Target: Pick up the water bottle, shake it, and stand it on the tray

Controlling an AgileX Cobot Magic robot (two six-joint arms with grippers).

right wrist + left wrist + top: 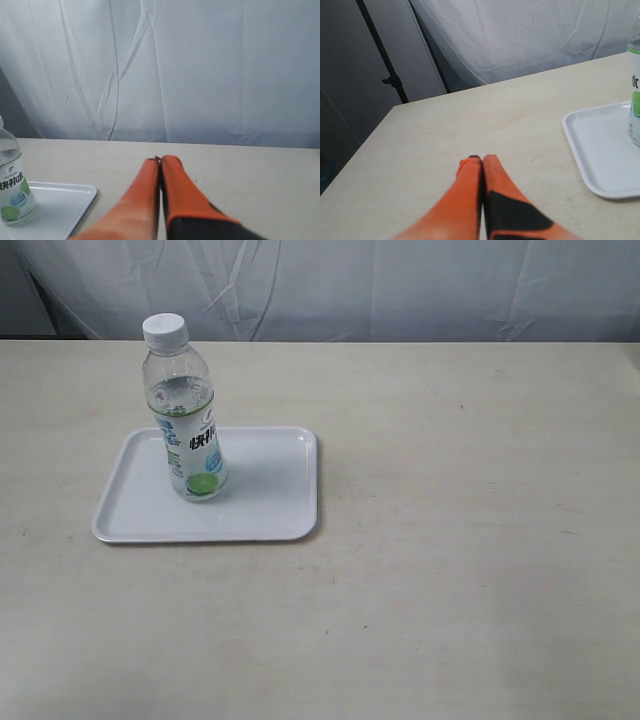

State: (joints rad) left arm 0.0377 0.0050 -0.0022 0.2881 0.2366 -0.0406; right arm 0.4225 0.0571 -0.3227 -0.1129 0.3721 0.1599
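The water bottle [186, 412] stands upright on the white tray [270, 505], near the tray's middle left, white cap on top and lime picture low on its label. Neither arm shows in the exterior view. In the left wrist view the orange left gripper [481, 159] is shut and empty over bare table, with the tray [600, 150] and an edge of the bottle [634, 100] off to one side. In the right wrist view the right gripper [161, 160] is also shut and empty; the bottle [12, 187] on the tray [60, 207] is well apart from it.
A pale beige table [450, 540] carries only the tray. A white curtain [400, 280] hangs behind its far edge. In the left wrist view a dark stand pole [385, 60] rises beyond the table's corner.
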